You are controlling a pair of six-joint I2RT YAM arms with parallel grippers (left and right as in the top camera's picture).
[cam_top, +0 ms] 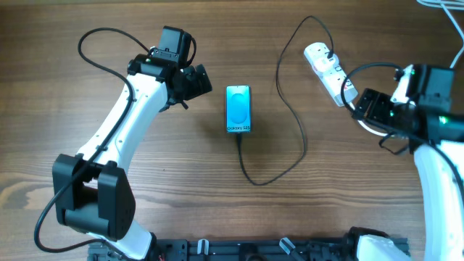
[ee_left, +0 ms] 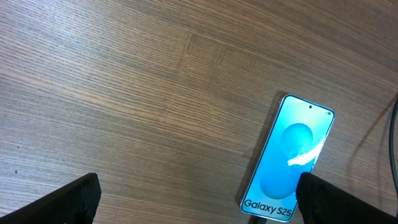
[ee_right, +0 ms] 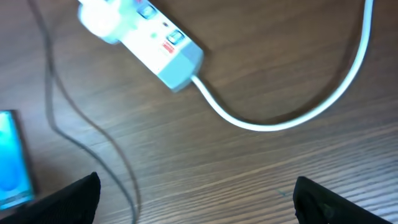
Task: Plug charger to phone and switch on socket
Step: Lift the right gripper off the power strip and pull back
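**Charger [cam_top: 280,76] run to the phone [cam_top: 238,109], bare wood on most sides**

Wooden table [cam_top: 217,217] filling the overhead view. Broadest bare stretch along the near side between the two arm bases, another at the far left.

Bent up from the near-left corner, the left arm [cam_top: 123,134]. Rising along the right edge, the right arm [cam_top: 438,181].

Curving away from the socket's near end in a wide bow, a thick white lead [ee_right: 280,118], with part of it showing beside the right wrist from overhead.

Thin and black, the charger:
- leaves the socket's far end and arches toward the far edge;
- snakes down through the gap between phone and socket;
- hooks back to the phone's label end;
- touches there in the overhead view, though cannot tell whether the tip is fully seated.

At a slant at far right, the socket [cam_top: 330,72], well apart from the phone and just beside the right gripper.

Flat at mid-table, the phone, teal screen up, "Galaxy S25" strip toward the near side. Bare wood on its left flank up to the left gripper.

Near the phone's far-left corner, the left gripper [cam_top: 201,80]. Fingers [ee_left: 81,199] spread wide, tabletop and part of the phone showing between them. Label end of the phone close beside one finger in the wrist view.

Pointed at the socket's near end, the right gripper [cam_top: 359,105]. Fingers [ee_right: 336,202] likewise spread wide, gripping nothing.

On the socket's top face, red switches [ee_right: 169,46]. On or off not readable.
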